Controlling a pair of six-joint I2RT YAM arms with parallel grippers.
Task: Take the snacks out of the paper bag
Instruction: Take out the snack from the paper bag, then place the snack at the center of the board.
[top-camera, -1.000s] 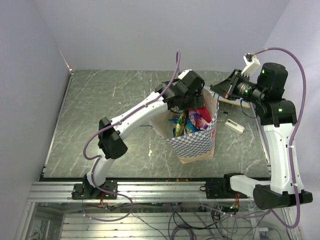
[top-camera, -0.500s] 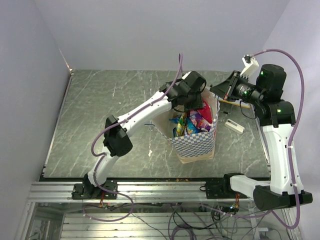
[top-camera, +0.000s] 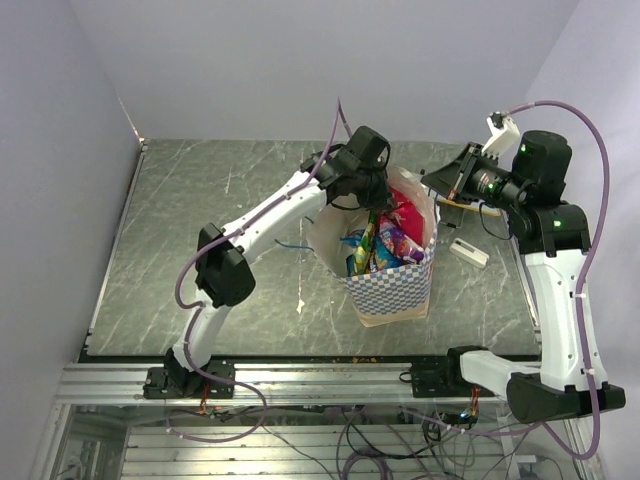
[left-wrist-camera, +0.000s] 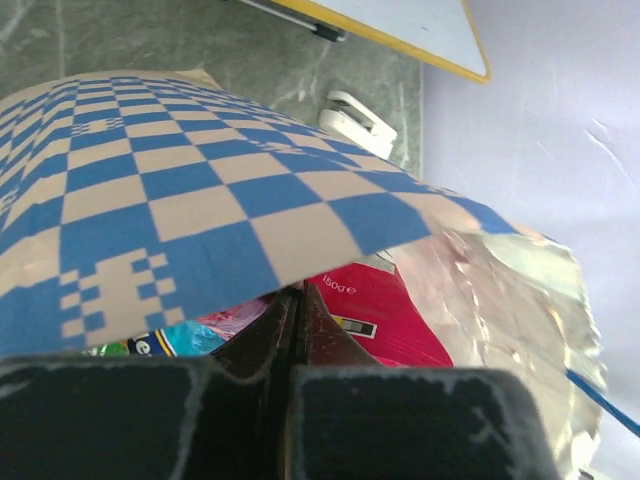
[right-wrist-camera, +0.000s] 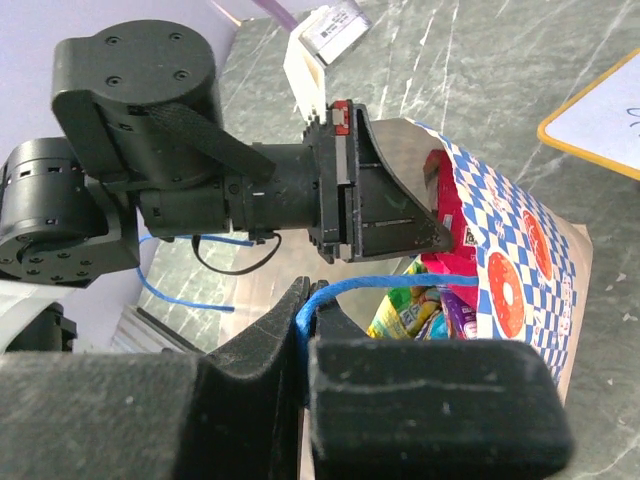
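Change vs. 0.5 s ago: the left arm's wrist has shifted left and toward the far side, and its elbow has drawn left with it. The right arm, the paper bag (top-camera: 395, 285) and the white block (top-camera: 468, 251) sit where they were.

Left gripper (left-wrist-camera: 298, 300): jaws pressed together, no gap seen. The tips sit inside the bag's mouth, short of the checkered wall, which spreads above and ahead of them. Whether paper or a packet is pinched between them, cannot tell. The red packet (left-wrist-camera: 375, 310) lies just beyond and to the right of the tips, inside the mouth.

Right gripper (right-wrist-camera: 305, 292): closed on the cord handle (right-wrist-camera: 380, 283). The blue cord runs out from between the fingers toward the bag rim ahead.

Bag: upright on the table (top-camera: 200, 230), between the two grippers, mouth open beneath the left one. Outside is blue-and-white check with round orange marks; inside is cream.

Snacks (top-camera: 385, 242): all inside the bag. They are glossy packets packed on end, red at the far side, green, blue, purple and yellow-orange nearer.

A second blue cord (top-camera: 290, 243) lies on the table left of the bag, under the left forearm.
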